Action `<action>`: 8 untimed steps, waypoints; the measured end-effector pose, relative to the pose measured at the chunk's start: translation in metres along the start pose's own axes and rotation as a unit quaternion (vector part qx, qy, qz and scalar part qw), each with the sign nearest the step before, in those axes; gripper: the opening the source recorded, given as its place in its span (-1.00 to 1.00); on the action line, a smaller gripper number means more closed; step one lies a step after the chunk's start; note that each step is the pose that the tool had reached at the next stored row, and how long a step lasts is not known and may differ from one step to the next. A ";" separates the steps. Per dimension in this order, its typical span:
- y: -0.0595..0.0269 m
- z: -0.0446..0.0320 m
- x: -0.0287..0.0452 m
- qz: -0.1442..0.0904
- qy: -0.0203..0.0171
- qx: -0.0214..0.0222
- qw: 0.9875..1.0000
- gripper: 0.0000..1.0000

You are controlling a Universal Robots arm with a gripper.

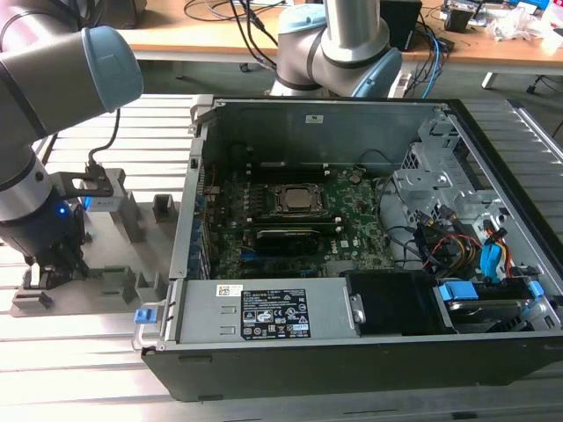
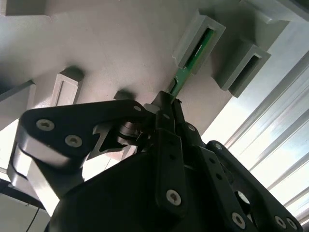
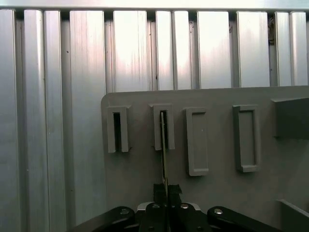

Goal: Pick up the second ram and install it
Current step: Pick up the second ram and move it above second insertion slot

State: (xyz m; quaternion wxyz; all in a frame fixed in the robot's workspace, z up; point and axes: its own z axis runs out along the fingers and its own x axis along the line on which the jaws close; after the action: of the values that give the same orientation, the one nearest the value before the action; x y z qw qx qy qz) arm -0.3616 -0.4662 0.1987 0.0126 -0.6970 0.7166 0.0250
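Pick-up stage: the gripper [image 2: 166, 104], fingers pinched on the near end of the second ram [image 2: 195, 53], whose far end sits in a slotted grey fixture block [image 2: 187, 43], left of the open computer case [image 1: 352, 374] in the exterior view; seating in the motherboard [image 1: 356, 207] is not yet done.

Gripper [image 2: 169, 104]: black links, matt metal by look; bright bare screw heads.
Second ram [image 2: 190, 65]: green circuit board, slight gloss.
Fixture plate [image 3: 130, 193], fixture blocks [image 3: 197, 140]: grey plastic, matt, smooth.
Table [image 3: 87, 58]: ribbed aluminium profile, brushed sheen.
Arm [image 1: 26, 88]: silver-grey metal shell, smooth, satin.
Joint cap [image 1: 114, 66]: blue plastic, smooth.
Computer case [image 1: 352, 374]: outer wall black, matt; inside bare grey sheet metal.
Power supply [image 1: 325, 308]: bare metal housing, paper labels.
Motherboard [image 1: 356, 207]: green board, matt.
Desk [image 1: 220, 35]: wood-toned top, smooth.
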 end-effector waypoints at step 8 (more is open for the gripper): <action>0.0001 0.0001 0.0000 0.000 0.000 0.000 1.000 -0.72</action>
State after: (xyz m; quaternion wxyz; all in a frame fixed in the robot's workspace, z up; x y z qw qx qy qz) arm -0.3617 -0.4662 0.1986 0.0126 -0.6970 0.7166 0.0250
